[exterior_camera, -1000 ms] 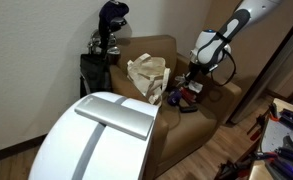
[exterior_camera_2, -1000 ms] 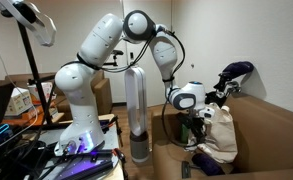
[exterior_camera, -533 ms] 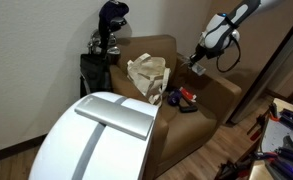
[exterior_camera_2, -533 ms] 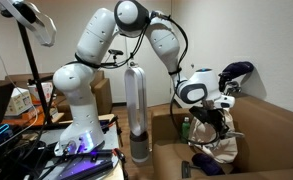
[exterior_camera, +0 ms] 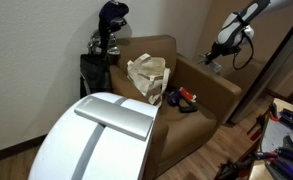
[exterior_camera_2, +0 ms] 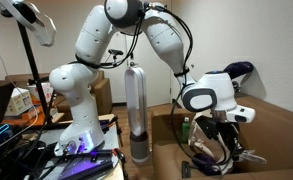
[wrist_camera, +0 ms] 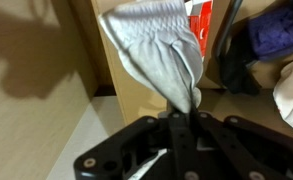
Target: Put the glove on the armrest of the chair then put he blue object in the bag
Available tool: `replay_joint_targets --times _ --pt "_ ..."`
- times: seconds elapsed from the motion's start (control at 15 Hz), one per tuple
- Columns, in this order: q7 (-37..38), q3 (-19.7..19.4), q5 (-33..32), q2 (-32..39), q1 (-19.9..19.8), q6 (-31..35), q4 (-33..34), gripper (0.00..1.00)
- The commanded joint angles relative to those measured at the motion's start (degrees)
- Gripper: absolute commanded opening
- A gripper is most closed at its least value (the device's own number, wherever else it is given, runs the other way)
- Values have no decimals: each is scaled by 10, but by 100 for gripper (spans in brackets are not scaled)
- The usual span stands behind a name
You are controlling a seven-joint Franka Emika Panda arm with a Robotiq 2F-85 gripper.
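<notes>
Pincer: closed on the glove, its fingers pinching one edge of the fabric.
Glove: grey; in the wrist view it spreads from the pincer toward 11 o'clock.
Armrest: at 6 o'clock, just below the pincer in an exterior view; contact with the glove cannot be told.
Blue object: on the chair seat, at 8 o'clock from the pincer, well apart.
Bag: beige, upright on the seat, just beside the blue object.
</notes>
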Motion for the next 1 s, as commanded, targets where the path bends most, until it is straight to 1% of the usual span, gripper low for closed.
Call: replay_joint_targets --times 0.0,0.13,0.33,0.53,0.93 --pt "-64 85 37 35 -92 -23 27 6" --pt "-86 118 55 59 -136 -29 38 6" --pt "-92 127 59 83 -163 -41 51 6" --pt "-79 114 47 94 -162 -40 59 6" --pt "-70 70 27 64 -137 -19 54 6"
